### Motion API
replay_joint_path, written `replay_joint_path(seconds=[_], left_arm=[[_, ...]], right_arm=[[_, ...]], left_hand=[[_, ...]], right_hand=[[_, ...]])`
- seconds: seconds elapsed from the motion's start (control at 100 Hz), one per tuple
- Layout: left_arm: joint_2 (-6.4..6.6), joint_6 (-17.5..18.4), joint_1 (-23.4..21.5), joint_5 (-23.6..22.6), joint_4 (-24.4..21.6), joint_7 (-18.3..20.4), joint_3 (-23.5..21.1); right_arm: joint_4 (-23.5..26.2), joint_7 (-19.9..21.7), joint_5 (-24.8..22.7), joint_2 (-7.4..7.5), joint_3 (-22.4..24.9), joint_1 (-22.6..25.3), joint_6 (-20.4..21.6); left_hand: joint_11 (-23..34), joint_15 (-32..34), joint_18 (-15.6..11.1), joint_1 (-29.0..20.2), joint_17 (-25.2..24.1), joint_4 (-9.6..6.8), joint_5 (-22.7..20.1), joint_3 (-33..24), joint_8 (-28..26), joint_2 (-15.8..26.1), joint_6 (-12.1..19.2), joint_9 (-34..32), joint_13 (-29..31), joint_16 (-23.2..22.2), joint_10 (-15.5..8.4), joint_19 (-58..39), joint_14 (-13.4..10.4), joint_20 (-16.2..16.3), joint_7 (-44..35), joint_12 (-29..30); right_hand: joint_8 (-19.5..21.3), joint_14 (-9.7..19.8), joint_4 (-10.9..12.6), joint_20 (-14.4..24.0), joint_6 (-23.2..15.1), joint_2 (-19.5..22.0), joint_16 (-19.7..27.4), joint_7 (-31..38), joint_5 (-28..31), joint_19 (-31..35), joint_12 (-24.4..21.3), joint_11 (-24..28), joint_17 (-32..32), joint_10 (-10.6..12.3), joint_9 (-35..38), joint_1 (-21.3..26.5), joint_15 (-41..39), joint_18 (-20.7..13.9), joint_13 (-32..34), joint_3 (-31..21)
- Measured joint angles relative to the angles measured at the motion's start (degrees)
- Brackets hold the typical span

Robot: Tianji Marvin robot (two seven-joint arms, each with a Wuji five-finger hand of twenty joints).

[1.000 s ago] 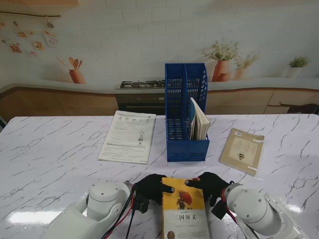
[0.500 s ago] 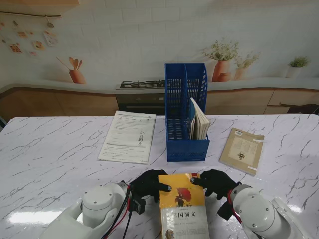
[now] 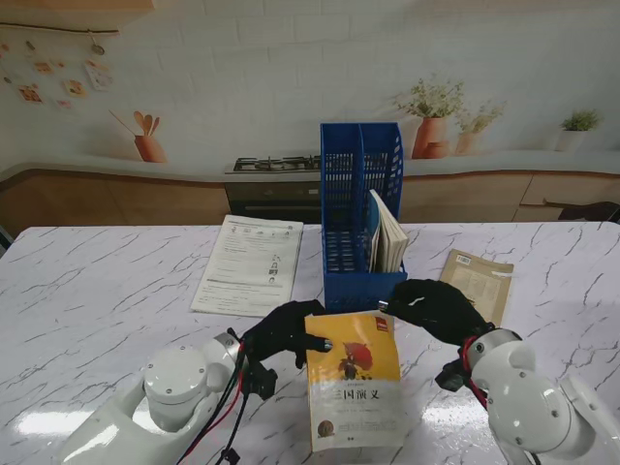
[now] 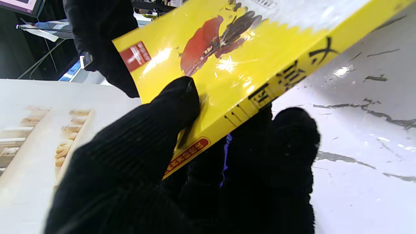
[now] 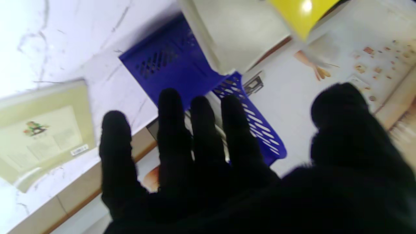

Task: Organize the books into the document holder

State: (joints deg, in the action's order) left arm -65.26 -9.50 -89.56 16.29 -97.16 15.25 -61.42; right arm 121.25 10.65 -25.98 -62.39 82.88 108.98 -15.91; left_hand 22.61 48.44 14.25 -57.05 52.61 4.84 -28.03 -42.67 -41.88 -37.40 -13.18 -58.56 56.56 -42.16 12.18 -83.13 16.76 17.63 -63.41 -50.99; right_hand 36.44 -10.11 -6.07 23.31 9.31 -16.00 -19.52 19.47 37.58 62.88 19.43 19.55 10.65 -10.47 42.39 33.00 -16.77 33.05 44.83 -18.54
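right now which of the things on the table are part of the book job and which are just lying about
Part of the job:
- yellow book, held by the left hand
- blue document holder, several books already in it
- tan book, flat on the table
- right hand, open

Lying about:
- white printed sheet, possibly a booklet to file

stand: high, facing table | wrists: close | shared: yellow book (image 3: 353, 380)

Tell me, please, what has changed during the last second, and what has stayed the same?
The yellow book rose at its far edge and moved farther from me. The left hand kept its grip; the right hand let go and now spreads open. The blue document holder, white paper and tan book stayed put.
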Motion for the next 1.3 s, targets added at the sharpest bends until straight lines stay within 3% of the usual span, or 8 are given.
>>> replay_joint_path(seconds=[0.49, 0.86, 0.97, 1.1, 1.14, 1.23, 1.25, 1.3], left_arm=[[1.21, 1.8, 2.6, -3.9, -3.5, 2.7, -1.6], [1.57, 1.3, 4.7, -7.4, -6.2, 2.9, -3.5], [1.68, 0.6, 5.5, -7.9, -6.4, 3.3, -3.8], [1.77, 0.1, 6.3, -7.9, -6.4, 3.6, -4.0], [1.79, 0.0, 6.5, -7.9, -6.4, 3.7, -4.0], [1.86, -0.1, 7.0, -7.9, -6.3, 4.1, -4.0], [1.86, -0.1, 7.1, -7.9, -6.3, 4.2, -4.0], [1.86, -0.2, 7.3, -7.9, -6.2, 4.2, -4.0]], right_arm=[[-2.4, 0.8, 0.6, 0.51, -4.4, -8.5, 5.4], [-5.2, 10.2, 3.1, 1.87, -4.4, -12.9, 7.8], [-5.2, 11.5, 3.8, 2.26, -3.7, -13.0, 7.9], [-5.2, 13.6, 5.0, 2.62, -2.9, -13.0, 8.0], [-5.1, 14.1, 5.5, 2.73, -2.7, -12.9, 8.0], [-5.1, 15.3, 7.0, 3.04, -2.3, -12.9, 8.1], [-5.1, 15.5, 7.4, 3.11, -2.3, -12.9, 8.1], [-5.2, 16.0, 7.8, 3.25, -2.2, -13.0, 8.5]], left_hand=[[-0.1, 0.0, 0.0, 0.0, 0.5, 0.0, 0.0, 0.0, -0.1, 0.0, 0.0, 0.0, 0.6, -0.4, 0.0, -0.1, 0.0, 0.0, 0.1, -0.4], [-0.6, 0.0, 0.0, 0.0, 0.5, 0.01, -0.4, 0.0, -0.1, 0.0, 0.3, -1.4, 0.6, -0.6, -0.1, -0.1, 0.0, 0.0, 0.2, -0.5], [-0.7, 0.0, 0.0, 0.0, 0.5, 0.01, -0.5, 0.0, -0.1, 0.0, 0.4, -1.7, 0.6, -0.6, -0.1, -0.1, 0.0, 0.0, 0.3, -0.8], [-0.7, 0.1, 0.0, 0.0, 0.6, 0.0, -1.0, 0.0, -0.1, -0.5, 1.3, -2.1, 0.8, -0.7, -0.2, -1.0, 0.1, 0.0, 0.5, -0.8], [-0.7, 0.1, 0.0, 0.0, 0.6, 0.01, -1.0, 0.0, -0.1, -0.5, 1.8, -2.1, 0.8, -0.7, -0.2, -2.0, 0.1, 0.0, 0.5, -0.9], [-0.8, 0.1, 0.0, 0.0, 0.7, 0.01, -1.1, 0.0, -0.2, -0.6, 3.2, -2.1, 0.8, -0.7, -0.2, -3.4, 0.1, 0.1, 0.5, -1.0], [-0.8, 0.1, 0.0, 0.0, 0.7, 0.0, -1.1, 0.0, -0.2, -0.6, 3.2, -2.1, 0.8, -0.7, -0.2, -3.4, 0.1, 0.1, 0.5, -1.0], [-0.8, 0.1, 0.0, 0.0, 0.8, 0.01, -1.1, 0.0, -0.2, -0.6, 3.3, -2.1, 0.8, -0.7, -0.2, -3.4, 0.1, 0.1, 0.5, -1.0]], right_hand=[[0.0, 2.7, 0.0, 0.0, -3.7, -1.7, 0.6, 0.0, 0.1, -8.1, 0.0, -3.6, -5.5, 4.3, 0.1, -0.7, 4.4, 0.0, -2.3, -0.8], [0.0, 2.7, 0.0, -0.6, -4.3, -2.5, 0.6, 0.0, 0.1, -10.7, 0.8, -3.3, -5.5, 5.0, 2.4, -0.6, 4.9, 0.0, -1.5, -1.8], [0.0, 2.7, 0.0, 7.7, -4.3, -2.9, -1.5, 0.6, 0.4, -7.5, 2.6, -2.0, -1.9, 5.0, 3.9, -0.3, 2.8, 0.0, 1.1, -1.8], [1.4, 2.8, 0.0, 13.3, -5.2, -2.9, -3.1, 2.6, 2.0, -2.0, 3.8, 1.0, 2.7, 5.1, 6.4, 7.4, -0.8, 0.0, 4.6, 1.5], [1.4, 2.8, 0.0, 14.0, -5.4, -2.1, -3.7, 5.4, 2.3, -0.6, 4.2, 1.2, 3.8, 5.1, 7.5, 12.0, -2.0, 0.0, 5.5, 6.0], [-6.7, 2.9, 0.0, 15.0, -7.3, -1.7, -4.6, 20.2, 0.6, 2.9, 5.5, 3.4, 6.6, 5.3, 9.4, 21.4, -5.3, 0.0, 8.1, 10.9], [-7.8, 3.0, 0.0, 15.0, -7.4, -1.8, -4.7, 22.1, 0.0, 3.7, 6.2, 4.2, 7.1, 5.6, 10.2, 21.9, -5.9, 0.0, 8.6, 9.9], [-8.4, 3.4, 0.0, 15.1, -8.5, -4.4, -5.7, 25.0, -0.2, 5.3, 9.2, 5.1, 8.5, 5.9, 12.0, 20.4, -7.9, 0.0, 10.1, -2.6]])
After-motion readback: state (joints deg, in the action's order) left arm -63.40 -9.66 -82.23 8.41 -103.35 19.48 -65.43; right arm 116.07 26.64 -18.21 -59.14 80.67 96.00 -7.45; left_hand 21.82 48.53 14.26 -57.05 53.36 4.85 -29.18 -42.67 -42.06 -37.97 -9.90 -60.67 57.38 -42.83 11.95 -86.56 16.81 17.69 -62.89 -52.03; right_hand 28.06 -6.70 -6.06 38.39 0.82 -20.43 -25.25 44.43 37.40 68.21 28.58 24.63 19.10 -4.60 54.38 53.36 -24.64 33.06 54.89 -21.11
